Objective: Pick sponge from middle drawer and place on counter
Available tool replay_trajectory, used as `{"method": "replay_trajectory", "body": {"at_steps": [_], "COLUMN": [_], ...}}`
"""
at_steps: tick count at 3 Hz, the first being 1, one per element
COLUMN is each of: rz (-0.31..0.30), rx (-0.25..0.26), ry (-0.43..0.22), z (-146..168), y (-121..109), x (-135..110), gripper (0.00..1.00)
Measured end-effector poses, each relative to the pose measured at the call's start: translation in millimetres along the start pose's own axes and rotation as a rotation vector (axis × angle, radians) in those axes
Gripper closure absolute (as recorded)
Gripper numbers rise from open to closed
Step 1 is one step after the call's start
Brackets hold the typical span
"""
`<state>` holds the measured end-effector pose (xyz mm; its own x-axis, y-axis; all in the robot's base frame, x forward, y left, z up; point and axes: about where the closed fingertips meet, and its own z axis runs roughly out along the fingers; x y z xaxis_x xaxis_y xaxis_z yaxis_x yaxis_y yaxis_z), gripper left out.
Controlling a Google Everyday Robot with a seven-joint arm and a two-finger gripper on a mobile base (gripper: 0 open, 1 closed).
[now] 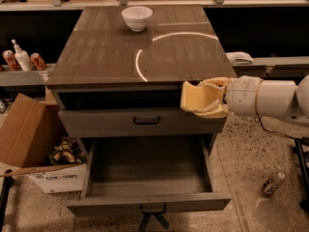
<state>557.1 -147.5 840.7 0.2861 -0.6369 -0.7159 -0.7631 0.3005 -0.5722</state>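
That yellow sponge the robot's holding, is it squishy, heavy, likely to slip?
Probably soft and light: the sponge looks like pale foam, held in the gripper just below the counter's front edge, above the open middle drawer. Its flat block shape shouldn't roll, and foam likely grips rather than slips.

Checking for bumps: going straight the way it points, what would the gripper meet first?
The gripper, clamping the pale-yellow foam sponge at the front right corner of the glossy grey-brown counter, points left: likely the upper grey drawer front first; depth unclear.
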Motion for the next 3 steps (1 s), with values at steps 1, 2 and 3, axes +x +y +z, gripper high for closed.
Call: {"method": "replay_trajectory", "body": {"at_steps": [1,2,3], "rz": [-0.019,-0.013,0.018], "rx": [-0.017,-0.031,-0.031], "ry": [-0.013,-0.083,-0.179], "z": [15.5,44.2,70.5], "y": [-17.3,-54.7,-91.5], "x": [-10.1,-23.1,-34.1], "gripper": [1.00,1.00,1.00]}}
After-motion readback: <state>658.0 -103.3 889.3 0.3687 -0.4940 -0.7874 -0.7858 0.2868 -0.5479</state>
